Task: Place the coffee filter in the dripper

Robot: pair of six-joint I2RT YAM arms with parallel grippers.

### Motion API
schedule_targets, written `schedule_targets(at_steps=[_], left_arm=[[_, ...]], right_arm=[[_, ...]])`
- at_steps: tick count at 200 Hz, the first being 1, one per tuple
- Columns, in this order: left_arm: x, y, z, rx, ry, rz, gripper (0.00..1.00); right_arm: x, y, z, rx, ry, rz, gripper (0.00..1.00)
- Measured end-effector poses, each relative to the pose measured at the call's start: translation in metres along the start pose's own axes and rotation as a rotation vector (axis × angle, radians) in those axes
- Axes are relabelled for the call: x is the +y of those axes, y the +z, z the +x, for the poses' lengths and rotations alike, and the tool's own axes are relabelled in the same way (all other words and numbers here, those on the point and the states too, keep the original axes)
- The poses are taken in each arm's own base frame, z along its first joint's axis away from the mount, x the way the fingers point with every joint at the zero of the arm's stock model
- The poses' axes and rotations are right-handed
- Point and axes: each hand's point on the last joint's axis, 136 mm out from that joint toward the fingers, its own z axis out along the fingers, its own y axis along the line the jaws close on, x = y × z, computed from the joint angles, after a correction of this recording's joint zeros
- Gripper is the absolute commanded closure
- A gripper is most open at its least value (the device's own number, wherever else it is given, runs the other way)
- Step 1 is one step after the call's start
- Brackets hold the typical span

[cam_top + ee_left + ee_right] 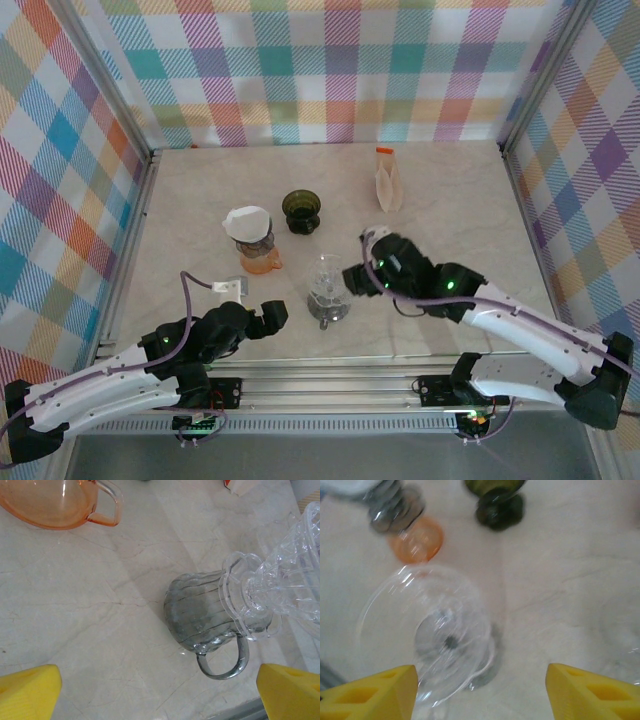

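A clear glass dripper sits on a grey glass mug at the table's near middle, and nothing lies in it. A white coffee filter rests in a grey dripper on top of an orange mug. My right gripper hovers just right of the clear dripper, open, its yellow fingertips holding nothing. Left of and nearer than the clear dripper, my left gripper is open too, with bare table between its fingertips.
A dark green dripper stands behind the clear one. A pale filter packet with an orange top stands at the back right. Checked walls ring the table, and a metal rail runs along its near edge.
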Motion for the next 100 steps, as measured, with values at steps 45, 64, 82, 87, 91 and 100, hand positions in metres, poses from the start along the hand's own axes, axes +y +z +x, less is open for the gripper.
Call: schedule_targets(at_steps=[45,64,82,87,91,100], left_arm=[[0.001,0.008,0.003,0.011,0.042,-0.031,0.00],[0.000,0.012,0.005,0.017,0.057,-0.037,0.00],[-0.002,0.014,0.005,0.025,0.077,-0.041,0.00],[-0.003,0.014,0.005,0.028,0.082,-0.042,0.00],[-0.004,0.015,0.005,0.030,0.086,-0.042,0.00],[-0.006,0.016,0.005,0.032,0.096,-0.044,0.00]], right_arm=[[-0.073,0.029,-0.054,-0.023,0.144,0.141,0.56],[-0.104,0.056,-0.066,0.012,0.178,0.210,0.60],[-0.128,0.085,-0.070,0.059,0.191,0.263,0.62],[-0.134,0.095,-0.070,0.075,0.187,0.276,0.63],[-0.138,0.102,-0.070,0.088,0.179,0.285,0.64],[-0.145,0.115,-0.072,0.109,0.168,0.308,0.66]])
